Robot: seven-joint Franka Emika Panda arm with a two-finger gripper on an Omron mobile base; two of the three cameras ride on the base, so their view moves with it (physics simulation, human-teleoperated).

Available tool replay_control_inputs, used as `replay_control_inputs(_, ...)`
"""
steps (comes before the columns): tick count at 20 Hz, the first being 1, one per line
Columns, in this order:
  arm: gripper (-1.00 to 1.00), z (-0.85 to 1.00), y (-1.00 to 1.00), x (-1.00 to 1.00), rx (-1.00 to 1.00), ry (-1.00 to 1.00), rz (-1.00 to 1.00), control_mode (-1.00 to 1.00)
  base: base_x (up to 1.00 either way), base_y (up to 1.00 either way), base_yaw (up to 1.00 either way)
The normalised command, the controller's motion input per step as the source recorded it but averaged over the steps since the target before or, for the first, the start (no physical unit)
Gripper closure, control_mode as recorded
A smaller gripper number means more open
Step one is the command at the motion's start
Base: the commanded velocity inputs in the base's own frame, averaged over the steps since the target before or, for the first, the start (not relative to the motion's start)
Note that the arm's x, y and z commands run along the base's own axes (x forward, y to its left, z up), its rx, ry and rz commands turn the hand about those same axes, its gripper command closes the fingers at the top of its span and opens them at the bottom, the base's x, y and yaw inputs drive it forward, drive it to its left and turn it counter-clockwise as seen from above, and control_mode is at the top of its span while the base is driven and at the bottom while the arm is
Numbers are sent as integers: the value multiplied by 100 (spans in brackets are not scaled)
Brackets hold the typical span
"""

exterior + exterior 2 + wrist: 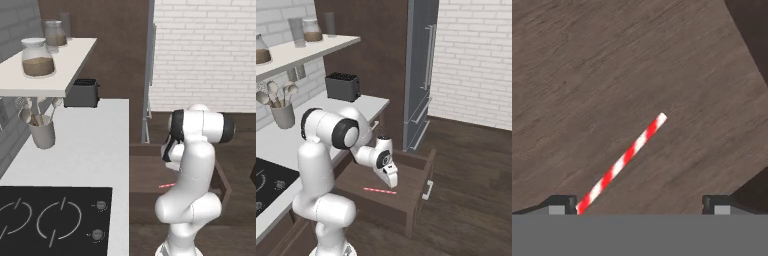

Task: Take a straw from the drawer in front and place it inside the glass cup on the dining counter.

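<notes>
The drawer (429,169) stands pulled out from the dark cabinets, and its wooden floor (612,75) is seen from close above. The red-and-white striped straw (379,190) lies flat on that floor. In the hand view the straw (624,161) runs diagonally, with its lower end beside the left fingertip (562,204). My gripper (392,184) hangs just above the straw, pointing down into the drawer. Its jaws are open wide (639,204) with nothing between them. From the left base view the straw (166,185) peeks out beside my arm. The glass cup and the dining counter are out of view.
A white worktop (90,145) to the left carries a black hob (50,220), a grey utensil pot (42,132) and a dark toaster (342,86). Jars stand on a shelf (50,75) above. A tall steel fridge (423,70) rises behind the drawer; open wood floor (476,175) lies right.
</notes>
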Motion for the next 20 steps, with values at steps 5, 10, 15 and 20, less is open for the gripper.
replay_control_inputs(5, -100, -30, -24, 4, 4, 0, -11, -100, 0, 0, 0)
replay_control_inputs(10, -100, -28, 0, 20, 4, 0, -5, -100, 0, 0, 0)
replay_control_inputs(15, -100, -28, -1, 9, 2, 1, -5, -100, 0, 0, 0)
replay_control_inputs(20, -100, -27, -8, 0, 0, 0, -7, -100, 0, 0, 0)
